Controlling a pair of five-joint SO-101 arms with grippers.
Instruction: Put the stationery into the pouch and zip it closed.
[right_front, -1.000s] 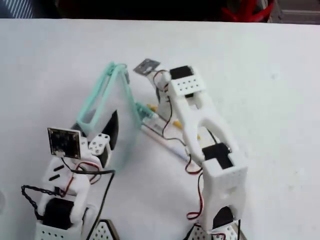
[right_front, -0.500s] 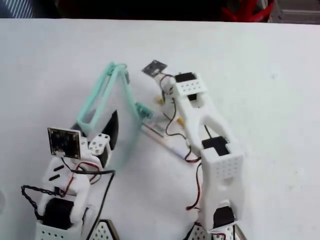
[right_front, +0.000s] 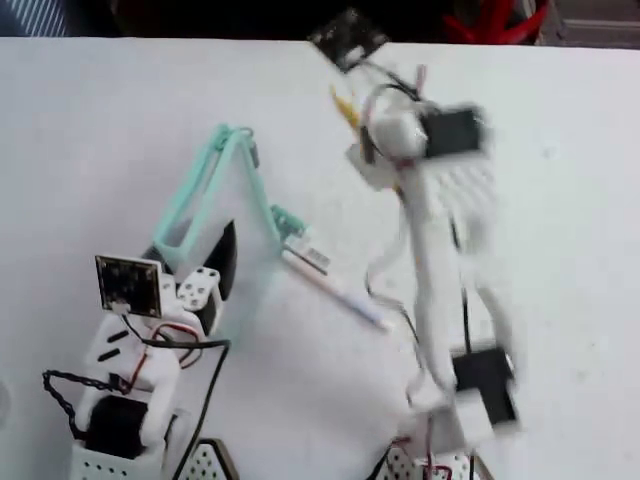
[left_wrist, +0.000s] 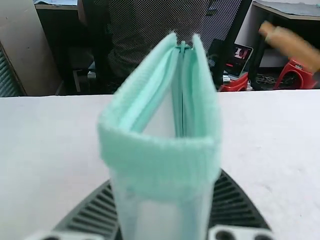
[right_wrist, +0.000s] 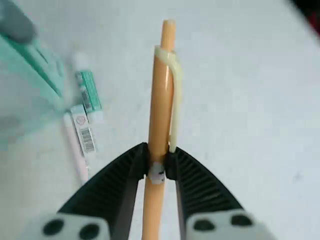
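Observation:
The pouch (right_front: 193, 188) is see-through with a mint-green zip rim and stands upright with its mouth open. My left gripper (right_front: 208, 265) is shut on its near end; in the left wrist view the pouch (left_wrist: 165, 145) rises between the jaws. My right gripper (right_wrist: 157, 155) is shut on an orange pen (right_wrist: 161, 95) with a pale clip. In the high view that pen (right_front: 343, 104) hangs above the far part of the table, beyond the pouch. A pink pen (right_front: 340, 290) and a green-and-white pen (right_front: 292, 228) lie on the table beside the pouch's right side.
The white table (right_front: 560, 180) has bare room right of the right arm and left of the pouch. Beyond its far edge stand dark furniture and a red stool (left_wrist: 295, 75). The pouch (right_wrist: 25, 80) lies off to one side of the raised pen.
My right arm has risen from the pens beside the pouch and swung toward the table's far side, carrying the orange pen. The left arm and pouch have stayed put.

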